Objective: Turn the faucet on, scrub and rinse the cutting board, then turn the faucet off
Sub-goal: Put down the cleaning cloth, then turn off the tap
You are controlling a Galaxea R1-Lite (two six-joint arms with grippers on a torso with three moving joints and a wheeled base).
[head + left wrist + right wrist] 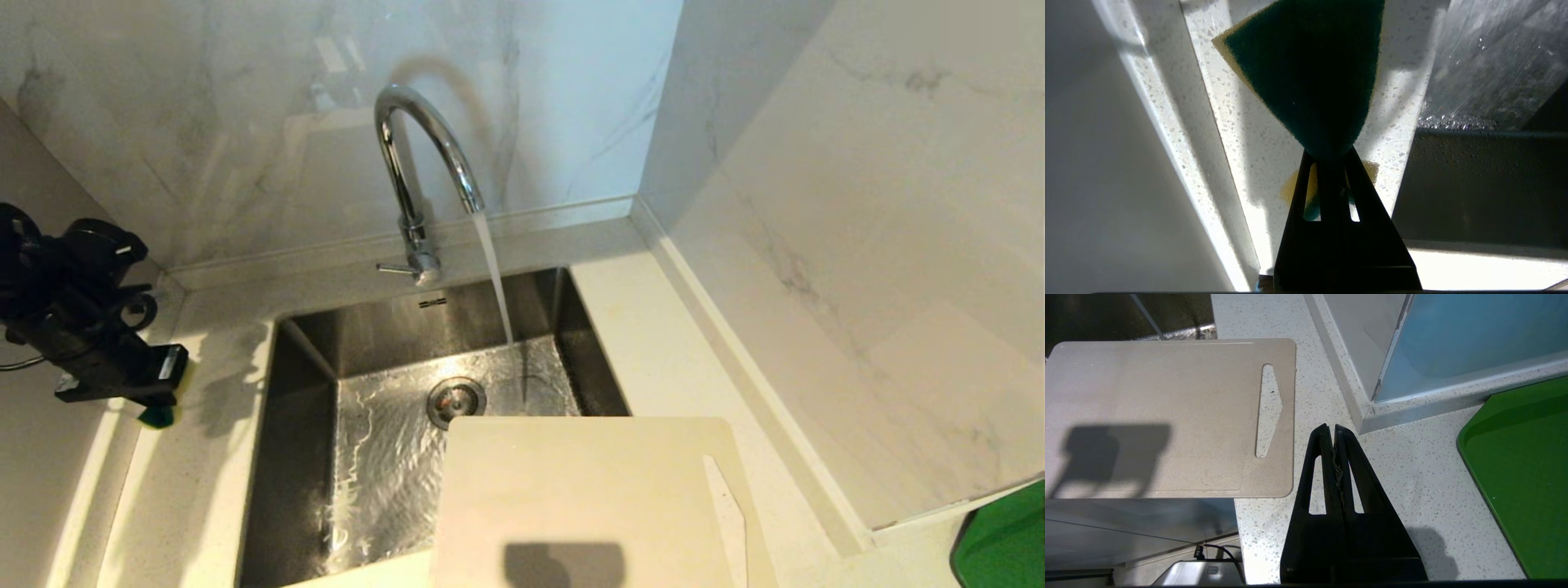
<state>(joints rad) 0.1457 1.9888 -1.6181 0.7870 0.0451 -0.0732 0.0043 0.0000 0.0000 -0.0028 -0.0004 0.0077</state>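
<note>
At the far left, the left gripper (155,400) hangs over the white speckled countertop (196,490) just beside the left rim of the sink, and its fingers are closed tight on a green-and-yellow sponge (1310,77), which sticks out beyond the fingertips with the green scouring side toward the wrist camera. To the right of it lies the steel sink (310,457), with its floor wet and rippled around the drain (455,400). At the far edge of the sink stands the chrome gooseneck faucet (416,155); its slim lever (396,269) points to the left, and a stream of water (495,278) runs from the spout to the sink floor right of the drain. More to the right and nearer, the cream-white cutting board (571,498) lies flat over the near right corner of the sink, partly above the basin and partly on the counter, with its slot handle (1269,410) at the right end. The right gripper (1331,430) is parked over the counter near that end, with its fingers closed on nothing. A green tray (1523,473) lies at the far right. I judge that the water is already on and the scrubbing step is now over. The next move calls for setting the sponge down on the counter just left of the sink and lifting the gripper away.
</note>
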